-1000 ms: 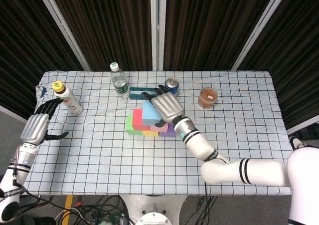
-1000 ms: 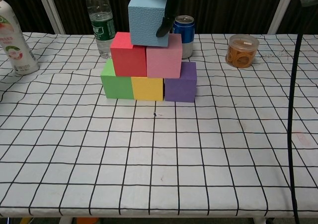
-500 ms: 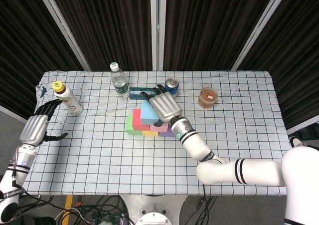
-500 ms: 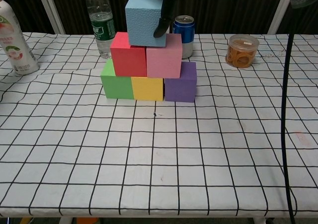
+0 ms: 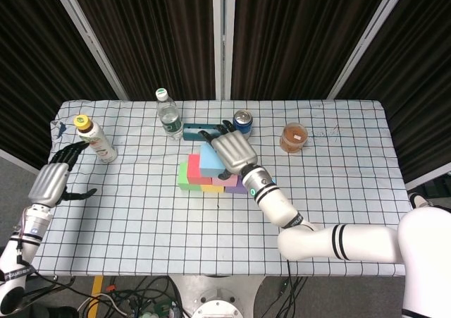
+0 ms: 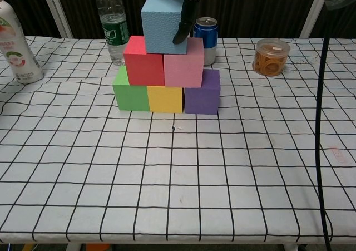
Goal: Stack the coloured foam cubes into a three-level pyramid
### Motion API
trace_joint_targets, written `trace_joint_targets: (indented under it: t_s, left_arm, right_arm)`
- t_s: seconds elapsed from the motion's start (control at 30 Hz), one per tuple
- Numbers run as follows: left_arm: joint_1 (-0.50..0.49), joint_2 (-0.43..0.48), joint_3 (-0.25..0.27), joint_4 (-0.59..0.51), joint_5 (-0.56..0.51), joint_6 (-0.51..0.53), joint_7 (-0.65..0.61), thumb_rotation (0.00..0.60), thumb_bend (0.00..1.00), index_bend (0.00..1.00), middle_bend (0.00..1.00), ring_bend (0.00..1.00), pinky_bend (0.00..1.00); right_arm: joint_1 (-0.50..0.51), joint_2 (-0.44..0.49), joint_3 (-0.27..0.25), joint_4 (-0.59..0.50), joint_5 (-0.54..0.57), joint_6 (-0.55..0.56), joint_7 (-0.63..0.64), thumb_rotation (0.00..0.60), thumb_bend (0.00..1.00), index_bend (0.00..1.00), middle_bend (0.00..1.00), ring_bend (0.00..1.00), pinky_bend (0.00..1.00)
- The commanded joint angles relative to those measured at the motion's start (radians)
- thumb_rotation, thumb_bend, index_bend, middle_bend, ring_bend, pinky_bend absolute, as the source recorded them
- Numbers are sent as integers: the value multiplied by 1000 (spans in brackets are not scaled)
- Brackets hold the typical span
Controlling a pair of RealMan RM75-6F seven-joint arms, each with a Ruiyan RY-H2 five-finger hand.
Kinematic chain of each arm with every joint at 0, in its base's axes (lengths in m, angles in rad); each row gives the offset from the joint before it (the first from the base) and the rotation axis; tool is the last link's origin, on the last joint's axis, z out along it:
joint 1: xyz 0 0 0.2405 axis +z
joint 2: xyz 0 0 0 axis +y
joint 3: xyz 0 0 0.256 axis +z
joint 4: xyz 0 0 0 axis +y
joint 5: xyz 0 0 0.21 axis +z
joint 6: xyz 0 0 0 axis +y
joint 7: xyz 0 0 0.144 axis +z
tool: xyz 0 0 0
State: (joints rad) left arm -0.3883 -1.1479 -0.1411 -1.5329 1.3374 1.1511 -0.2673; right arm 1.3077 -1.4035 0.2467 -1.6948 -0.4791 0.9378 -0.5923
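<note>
Light blue foam cube [image 6: 163,17] sits at upper centre of the chest view atop the red [image 6: 143,60] and pink foam cubes [image 6: 183,62], gripped by the right hand [image 5: 230,149]. At the head view's left edge, the left hand [image 5: 51,180] hovers empty, fingers spread

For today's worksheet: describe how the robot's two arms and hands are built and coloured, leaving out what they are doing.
Both arms have glossy white, rounded shells. The right arm carries black bands near the elbow and a small green-lit ring at the wrist. Each robot hand has a silver-grey metallic back with black fingers: left robot hand, right robot hand. A thin black cable hangs beside the right arm in the chest view.
</note>
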Motion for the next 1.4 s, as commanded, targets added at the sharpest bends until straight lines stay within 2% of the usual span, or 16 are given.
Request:
trace_joint_targets:
  t_s: [0.03,0.37,0.5,0.63,0.9,1.03,1.17,1.27,1.4]
  left_arm:
    - [-1,0,-1,2,-1,-1,-2,600,130,75,28,19,88]
    - [-2,-4,-4,13,-9,-7,-11,600,129,76,28,18,88]
    - [-1,-5,-5,14,-8,-4,-9,600,130,75,28,18,88]
    - [-1,-6,-5,14,-7,-2,-7,600,130,75,28,18,88]
    - [0,1,-5,9,-5,1,4,600,130,76,28,19,88]
    - [5,10,-8,11,-17,10,23,600,130,76,28,19,88]
    - [22,11,-11,22,-39,34,59,600,130,76,28,19,88]
    - [41,1,-7,43,-58,66,118,600,131,76,28,18,88]
    - [72,-24,0,76,-64,132,206,600,131,75,28,18,85]
  right_arm:
    - [1,0,0,-2,1,0,-2,600,24,125,449,107,0]
    - [5,-9,-4,5,13,1,-16,600,21,116,418,108,0]
    - [1,-7,-2,3,4,-6,-7,600,7,11,279,91,0]
    - [-4,-2,-3,0,-5,-13,2,600,0,0,152,52,0]
    - [-25,31,3,-42,-32,-7,27,600,0,0,107,52,0]
    - [-92,115,2,-135,-106,40,78,600,0,0,77,52,0]
    - [-228,226,-19,-236,-250,128,188,600,4,0,65,32,0]
    - [-383,296,-79,-266,-432,244,300,600,57,0,70,25,0]
    - [-572,337,-179,-213,-639,377,465,600,122,0,92,25,0]
